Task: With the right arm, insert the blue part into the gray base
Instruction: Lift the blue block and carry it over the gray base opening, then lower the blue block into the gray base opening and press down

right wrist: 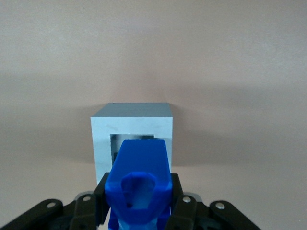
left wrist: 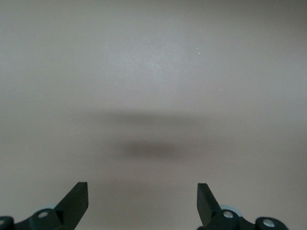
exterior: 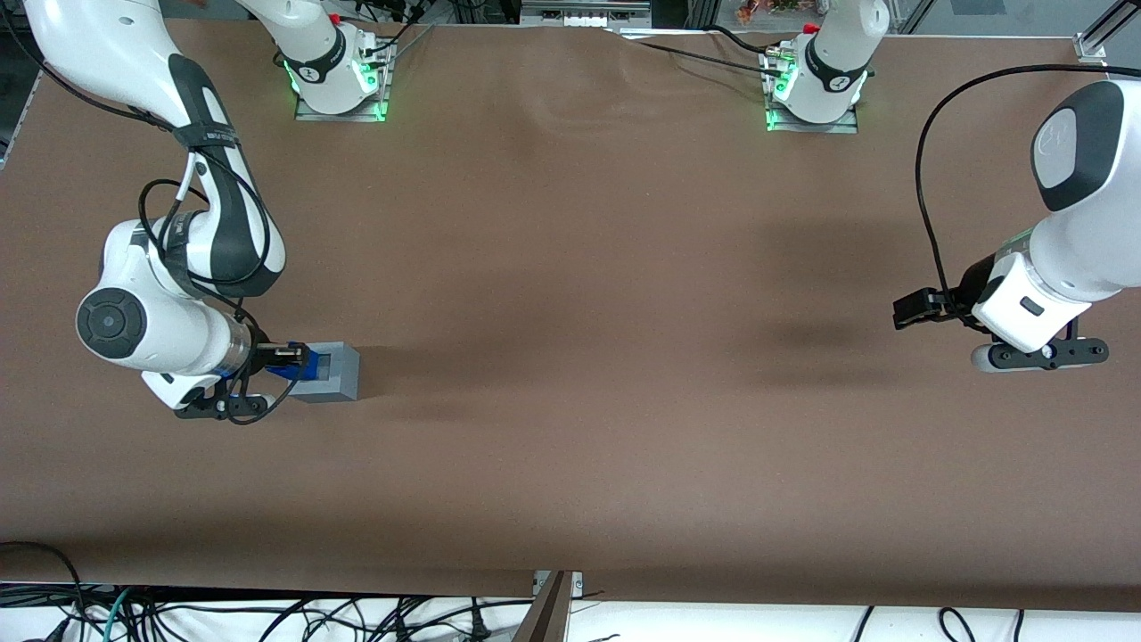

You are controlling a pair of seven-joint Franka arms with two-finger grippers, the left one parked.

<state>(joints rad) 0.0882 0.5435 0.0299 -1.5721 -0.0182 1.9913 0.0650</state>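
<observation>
The gray base [exterior: 331, 371] is a light-gray cube with a square recess, standing on the brown table toward the working arm's end. My right gripper [exterior: 287, 357] is shut on the blue part [exterior: 297, 364] and holds it at the edge of the base, just above its top. In the right wrist view the blue part [right wrist: 139, 179] sits clamped between the black fingers [right wrist: 99, 199], its tip over the recess of the gray base [right wrist: 132, 125]. The recess is partly hidden by the blue part.
The brown table [exterior: 588, 294] stretches wide toward the parked arm's end. The two arm mounts [exterior: 339, 80] stand at the table's edge farthest from the front camera. Cables lie below the table's near edge [exterior: 267, 615].
</observation>
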